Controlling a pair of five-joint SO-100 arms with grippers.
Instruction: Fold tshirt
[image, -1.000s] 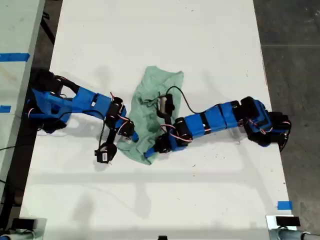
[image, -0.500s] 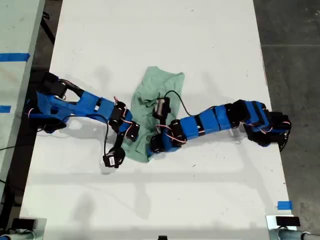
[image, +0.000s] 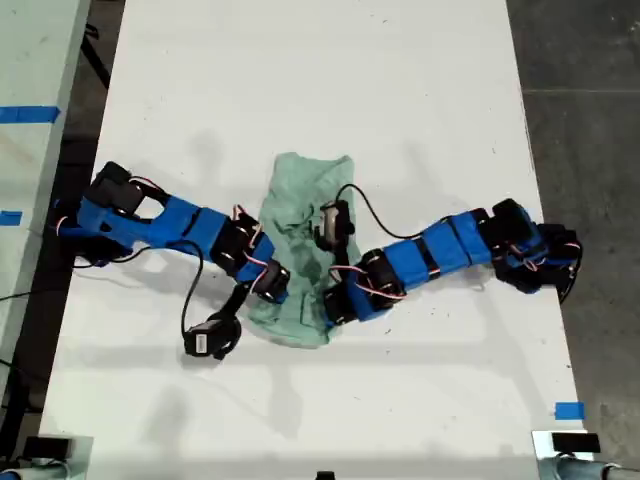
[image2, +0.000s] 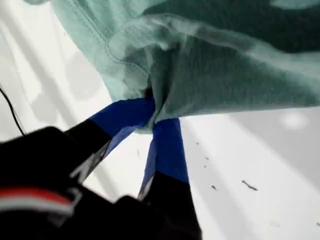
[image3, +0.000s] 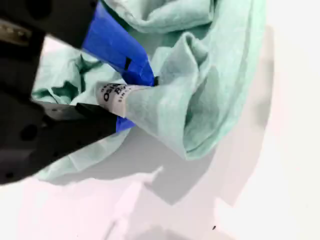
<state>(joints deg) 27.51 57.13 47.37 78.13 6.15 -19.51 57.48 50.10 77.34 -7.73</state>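
both pinch the tshirt (image: 300, 240): first gripper (image2: 152, 117), second gripper (image3: 135, 85) (by the label (image3: 114, 96)); they should lift evenly.

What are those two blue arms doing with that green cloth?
They are working on a pale green tshirt lying crumpled in the middle of a white table. My first gripper is pinched on a fold of the cloth, and my second gripper is pinched on it right by its small white label. No neat fold shows yet.
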